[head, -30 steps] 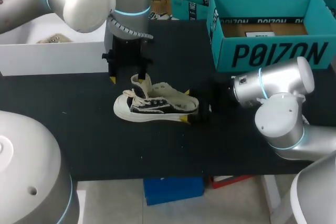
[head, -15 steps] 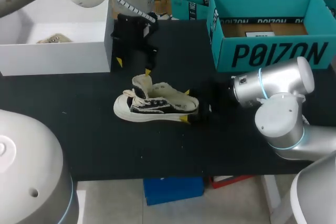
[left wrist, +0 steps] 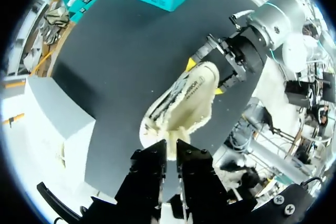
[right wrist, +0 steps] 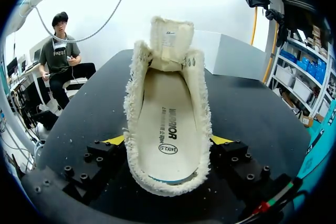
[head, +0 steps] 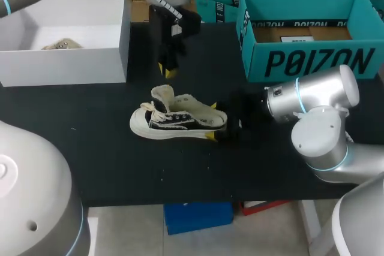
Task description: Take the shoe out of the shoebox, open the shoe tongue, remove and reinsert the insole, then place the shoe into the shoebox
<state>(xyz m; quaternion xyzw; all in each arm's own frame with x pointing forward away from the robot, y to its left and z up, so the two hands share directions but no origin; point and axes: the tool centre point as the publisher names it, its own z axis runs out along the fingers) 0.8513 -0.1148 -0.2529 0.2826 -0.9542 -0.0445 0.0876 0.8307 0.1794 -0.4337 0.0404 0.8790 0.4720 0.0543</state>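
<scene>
Right gripper (right wrist: 168,140) is clamped on the shoe (head: 174,121), one yellow tip on each side of the heel, so that end is pinned to the table (head: 120,166). From there the shoe's long axis runs straight out ahead of the fingers, heel nearest and toe farthest. The opening faces up and the insole (right wrist: 165,129) is lying flat inside it. At the far end of the opening the tongue (right wrist: 169,40) stands upright and looks pulled clear of the collar, so I'd call the tongue step pretty much done.

Left gripper (head: 170,71) hangs above and just past the tongue end, not touching anything. Its fingers are together with nothing between them. Seen from that wrist, the shoe lies ahead of and below the fingers, tongue end closest.

My guess is the insole grab falls to the left arm, since it's the free one. It would have to part its fingers and drop in behind the tongue, working along the shoe toward the right gripper.

The teal shoebox (head: 312,58) sits well beyond the right gripper.
</scene>
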